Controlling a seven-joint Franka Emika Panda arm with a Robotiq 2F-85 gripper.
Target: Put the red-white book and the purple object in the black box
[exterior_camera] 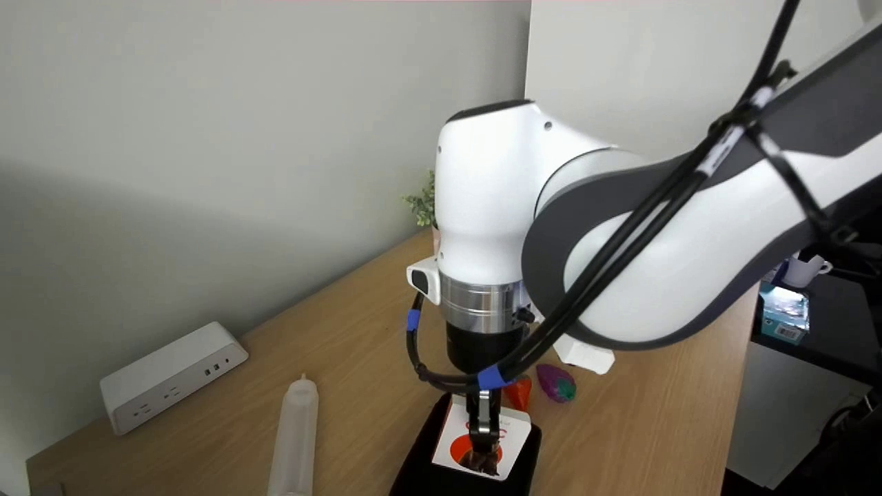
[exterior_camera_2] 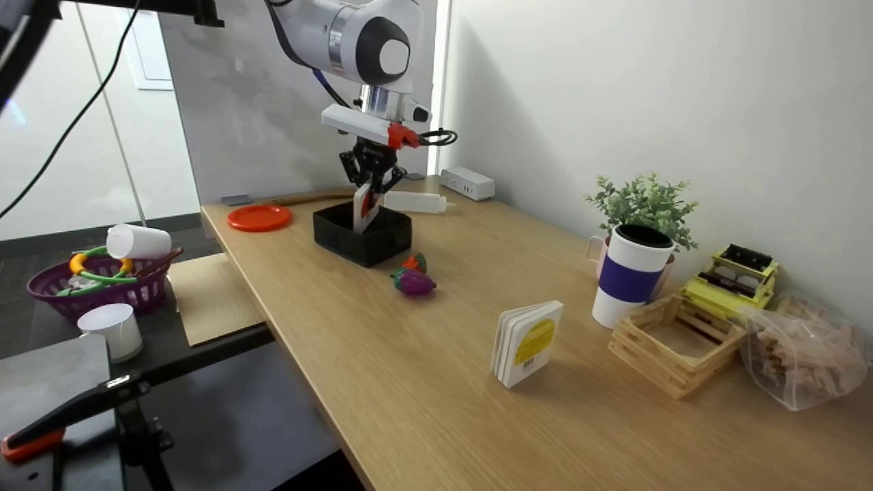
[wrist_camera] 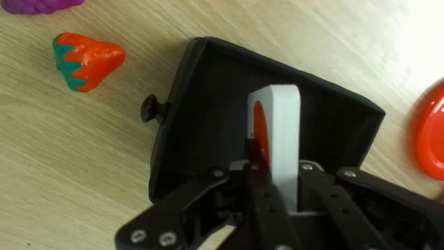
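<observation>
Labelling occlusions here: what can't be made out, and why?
Red-white book: part of its cover, behind the gripper in an exterior view.
Black box: lower side in the wrist view, behind the gripper.
Purple object: cut off by the wrist view's top edge.
Red dish: cut off by the wrist view's right edge.
Plant: mostly behind the arm in an exterior view.
</observation>
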